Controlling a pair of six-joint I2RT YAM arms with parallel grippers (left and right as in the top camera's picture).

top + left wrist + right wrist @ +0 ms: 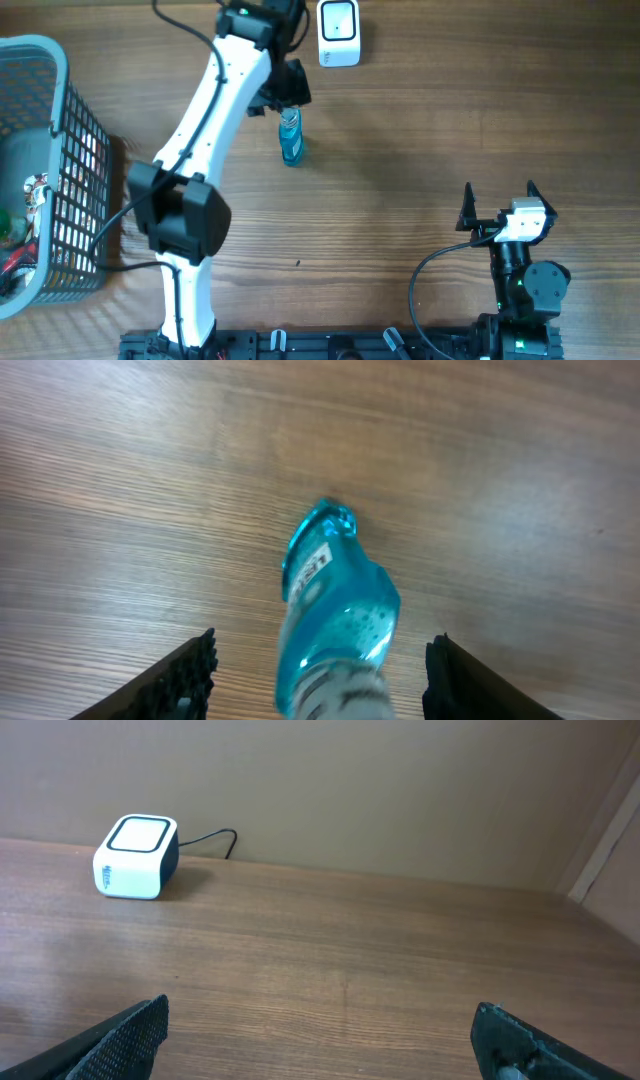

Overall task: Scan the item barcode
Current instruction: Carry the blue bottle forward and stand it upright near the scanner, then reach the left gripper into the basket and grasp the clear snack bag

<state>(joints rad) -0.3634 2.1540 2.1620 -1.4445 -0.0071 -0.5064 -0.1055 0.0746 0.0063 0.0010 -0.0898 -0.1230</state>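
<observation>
Two arms at the wooden table [420,130]. Far left: grey wire basket [62,150] with mixed items inside. Left gripper [322,650] reaches to the far centre, fingers spread apart, not touching anything. Blue bottle [290,138] sits on the table between them, free, just near-left of the white scanner [338,33] at the far edge. The bottle is upright. Right gripper [498,190] at near right, fingers wide apart, nothing in them.

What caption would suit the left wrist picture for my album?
Open left gripper poised over a clear blue plastic bottle on the wooden table.
</observation>
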